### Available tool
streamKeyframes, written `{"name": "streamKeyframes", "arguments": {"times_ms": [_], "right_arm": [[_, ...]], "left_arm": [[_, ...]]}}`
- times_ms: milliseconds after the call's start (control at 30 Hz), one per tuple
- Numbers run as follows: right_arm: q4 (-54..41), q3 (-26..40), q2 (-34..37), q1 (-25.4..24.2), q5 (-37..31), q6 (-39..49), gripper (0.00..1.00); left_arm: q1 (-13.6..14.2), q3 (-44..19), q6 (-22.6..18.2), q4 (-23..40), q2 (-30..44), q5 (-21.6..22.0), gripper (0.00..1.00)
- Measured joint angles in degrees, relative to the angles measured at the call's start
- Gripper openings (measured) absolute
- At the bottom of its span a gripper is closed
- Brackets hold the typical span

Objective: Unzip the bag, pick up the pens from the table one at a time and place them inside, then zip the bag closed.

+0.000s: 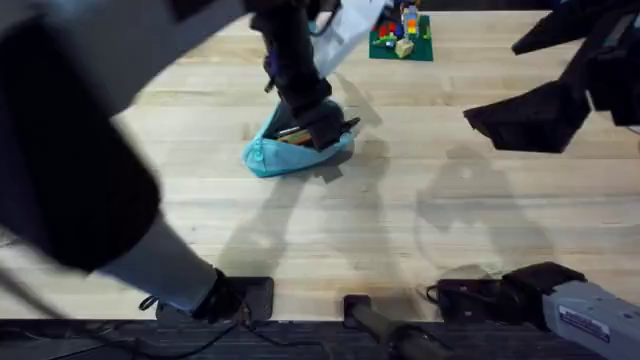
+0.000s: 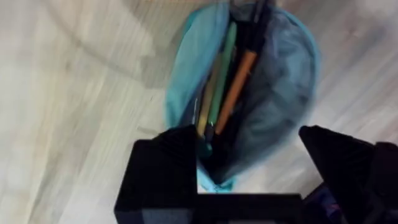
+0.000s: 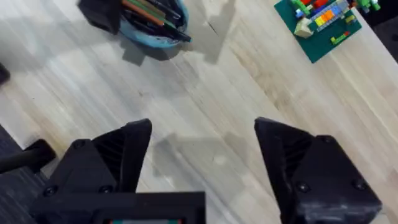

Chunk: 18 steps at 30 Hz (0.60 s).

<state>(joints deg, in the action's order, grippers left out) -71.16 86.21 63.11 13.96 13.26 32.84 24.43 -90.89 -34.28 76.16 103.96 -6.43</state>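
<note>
The light blue bag [image 1: 270, 157] lies on the table [image 1: 400, 220], unzipped and gaping. Inside it I see an orange pen [image 2: 239, 84], a green one and a dark one [image 2: 256, 25] lying lengthwise. In the right wrist view the same bag [image 3: 155, 42] shows pens [image 3: 149, 12] in its mouth, one dark tip poking past the rim. My left gripper [image 1: 322, 122] hovers right over the bag's opening, open [image 2: 249, 171], with nothing between its fingers. My right gripper [image 1: 540, 112] hangs open [image 3: 202, 155] high above bare table, well off to the right of the bag.
A green baseplate with coloured bricks [image 1: 402, 38] sits at the back of the table, also seen from the right wrist [image 3: 323, 28]. The left arm's blurred bulk [image 1: 70, 150] covers the left part of the overhead view.
</note>
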Motion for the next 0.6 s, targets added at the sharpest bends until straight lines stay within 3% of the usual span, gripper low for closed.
{"name": "streamKeyframes", "arguments": {"times_ms": [300,433,600], "right_arm": [[0.6,0.0,0.4,0.0,0.0,0.0,0.996],[0.9,0.0,2.1,0.0,0.0,0.0,0.996],[1.3,0.0,3.4,0.2,0.0,0.0,0.996]], "left_arm": [[-1.2,0.0,0.0,4.7,-15.5,-0.8,0.995],[-5.0,0.0,-0.7,6.4,-19.9,-3.6,0.995],[-12.8,0.0,-2.2,7.0,-25.2,-7.9,0.995]]}}
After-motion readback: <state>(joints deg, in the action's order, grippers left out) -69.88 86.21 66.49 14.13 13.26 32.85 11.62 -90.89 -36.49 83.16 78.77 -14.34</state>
